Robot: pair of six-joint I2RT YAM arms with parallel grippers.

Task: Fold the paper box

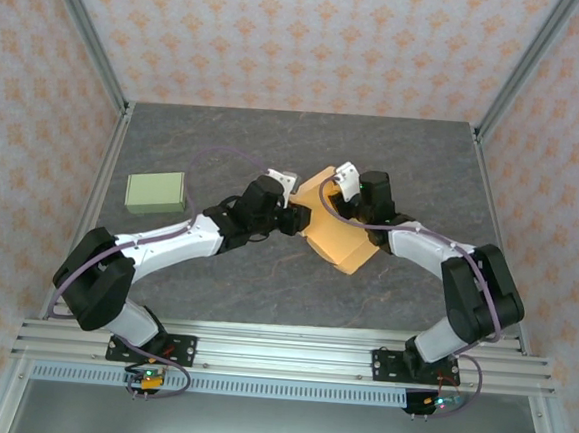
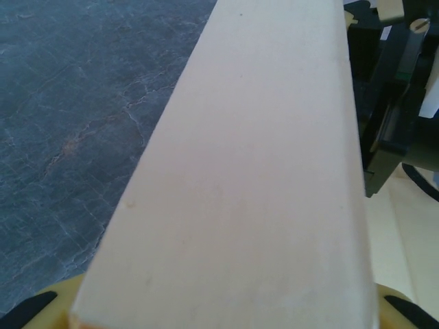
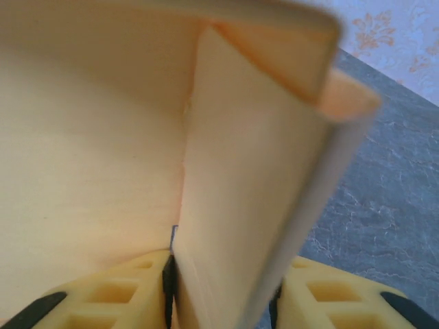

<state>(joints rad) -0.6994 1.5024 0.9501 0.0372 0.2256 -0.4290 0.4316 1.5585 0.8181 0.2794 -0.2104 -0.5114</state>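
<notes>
The paper box point(image 1: 339, 238) is tan-orange and half formed, held above the middle of the table between both arms. My left gripper point(image 1: 295, 220) grips its left end: in the left wrist view a broad cream wall point(image 2: 254, 178) spans from one yellow fingertip point(image 2: 31, 310) to the other. My right gripper point(image 1: 344, 202) comes in from the box's far right. In the right wrist view a doubled-over wall point(image 3: 254, 205) stands between its yellow fingers point(image 3: 103, 301), which have not yet closed on it. The box's inner face point(image 3: 89, 151) shows to the left.
A pale green closed box point(image 1: 156, 193) lies on the left of the dark grey table point(image 1: 275, 145). Metal frame posts stand at the table's back corners. The right arm's black wrist point(image 2: 391, 103) shows close beyond the box in the left wrist view.
</notes>
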